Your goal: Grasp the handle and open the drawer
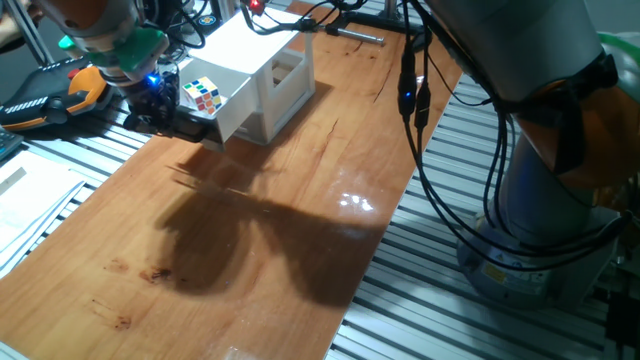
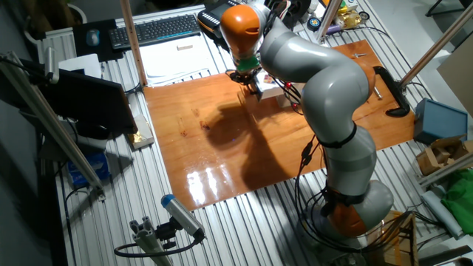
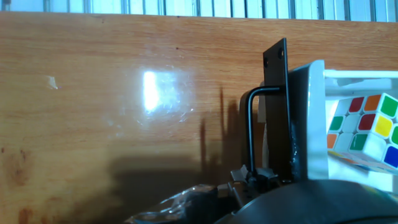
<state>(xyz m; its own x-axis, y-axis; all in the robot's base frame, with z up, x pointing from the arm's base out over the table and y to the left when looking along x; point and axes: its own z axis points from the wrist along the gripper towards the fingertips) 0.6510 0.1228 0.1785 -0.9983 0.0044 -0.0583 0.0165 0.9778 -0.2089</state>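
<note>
dark handle [image 3: 251,134] on open drawer [image 3: 311,118], puzzle cube [image 3: 364,129] inside, wooden table [image 3: 112,99]

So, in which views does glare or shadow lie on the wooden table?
One fixed view: the wooden table shows a broad arm shadow and small glare at its right edge. The other fixed view: shadow mid-board, bright streaks at its near edge. Hand view: one white glare patch, left of the handle.
</note>
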